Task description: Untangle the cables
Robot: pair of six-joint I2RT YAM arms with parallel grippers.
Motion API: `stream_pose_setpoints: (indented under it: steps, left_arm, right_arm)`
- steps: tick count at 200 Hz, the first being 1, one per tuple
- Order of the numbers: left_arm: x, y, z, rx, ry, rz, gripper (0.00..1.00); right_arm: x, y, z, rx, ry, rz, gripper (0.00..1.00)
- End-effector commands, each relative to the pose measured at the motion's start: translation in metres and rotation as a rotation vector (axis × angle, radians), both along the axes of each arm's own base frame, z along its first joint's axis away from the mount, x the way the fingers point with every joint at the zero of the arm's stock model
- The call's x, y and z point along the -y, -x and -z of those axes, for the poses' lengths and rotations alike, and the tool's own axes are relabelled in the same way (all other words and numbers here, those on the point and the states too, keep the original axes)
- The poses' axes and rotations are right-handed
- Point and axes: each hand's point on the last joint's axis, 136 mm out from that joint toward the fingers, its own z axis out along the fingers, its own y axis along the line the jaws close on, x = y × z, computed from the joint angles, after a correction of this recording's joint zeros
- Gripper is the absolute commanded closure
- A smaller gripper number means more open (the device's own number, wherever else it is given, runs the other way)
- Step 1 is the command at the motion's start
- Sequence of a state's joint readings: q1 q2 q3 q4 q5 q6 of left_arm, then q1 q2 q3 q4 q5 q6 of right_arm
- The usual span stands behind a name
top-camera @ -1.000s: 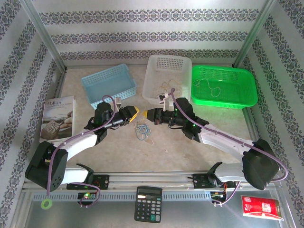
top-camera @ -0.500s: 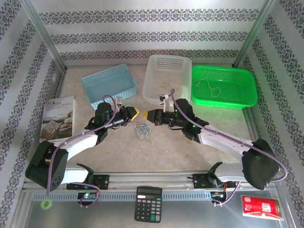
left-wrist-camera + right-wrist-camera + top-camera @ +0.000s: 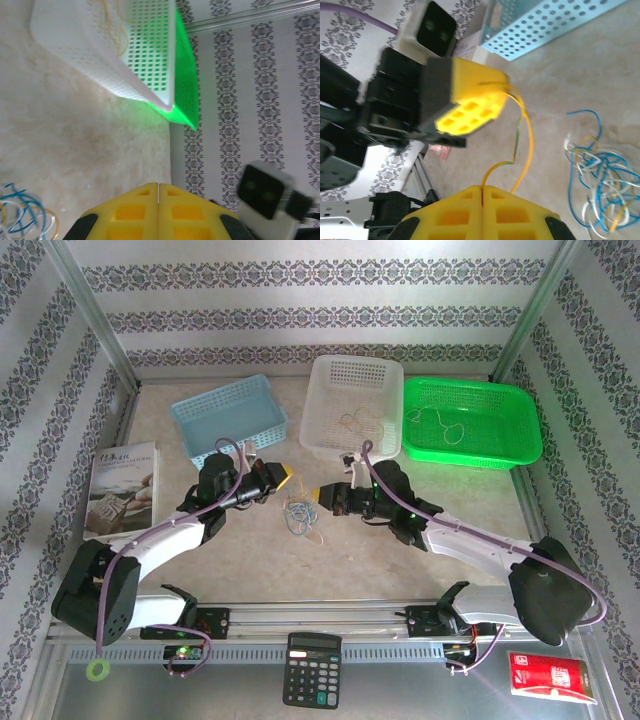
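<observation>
The cables [image 3: 300, 518] lie as a small tangle of blue, yellow and whitish wires on the table between the two arms; the tangle also shows at the right of the right wrist view [image 3: 600, 185] and at the lower left of the left wrist view [image 3: 20, 215]. One yellow cable [image 3: 530, 140] runs taut-looped from my right gripper [image 3: 481, 187], which is shut on it, up to my left gripper [image 3: 506, 87], whose yellow fingers are pressed together on its other end. From above, the left gripper [image 3: 283, 478] and right gripper [image 3: 322, 497] face each other just above the tangle.
Along the back stand a blue basket [image 3: 228, 418], a white basket [image 3: 330, 375] holding tan wire, and a green basket [image 3: 520, 415] holding a whitish wire. A book [image 3: 122, 488] lies at the left. A calculator [image 3: 313, 682] and a red packet [image 3: 550, 677] sit on the near rail.
My left gripper has closed. The right gripper has moved down and slightly right.
</observation>
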State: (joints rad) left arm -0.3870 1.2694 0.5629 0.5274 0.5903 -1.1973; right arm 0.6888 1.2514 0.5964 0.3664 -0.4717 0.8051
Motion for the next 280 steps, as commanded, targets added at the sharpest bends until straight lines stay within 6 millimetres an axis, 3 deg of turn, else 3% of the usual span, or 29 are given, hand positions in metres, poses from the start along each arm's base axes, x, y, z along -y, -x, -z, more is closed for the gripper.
stream_pose_setpoints:
  steps: [1,41,80,104,158,195,238,280]
  left_arm:
    - [0.004,-0.002,-0.049,0.138,0.009,0.008,1.00]
    - [0.004,0.000,-0.084,0.206,0.022,0.017,1.00]
    - [0.004,0.002,-0.102,0.243,0.026,0.021,1.00]
    - [0.003,0.003,-0.103,0.249,0.008,0.024,1.00]
    - [0.001,0.004,-0.105,0.259,0.014,0.010,1.00]
    - [0.003,0.007,-0.117,0.311,0.055,0.025,1.00]
    - [0.008,0.017,-0.137,0.408,0.123,0.078,1.00]
    - [0.011,0.023,-0.152,0.473,0.171,0.110,1.00]
  right_arm:
    - [0.011,0.000,0.018,0.009,0.035,0.032,1.00]
    - [0.017,0.004,0.045,-0.032,0.072,0.047,0.98]
    - [0.017,0.003,0.047,-0.037,0.074,0.050,0.67]
    - [0.018,0.002,0.042,-0.028,0.073,0.057,0.58]
    - [0.023,0.001,0.015,0.023,0.046,0.086,0.47]
    - [0.032,-0.013,-0.004,0.035,0.006,0.148,0.41]
    - [0.037,-0.034,-0.040,0.023,-0.137,0.173,0.38]
    - [0.022,-0.040,-0.077,0.011,-0.257,0.110,0.32]
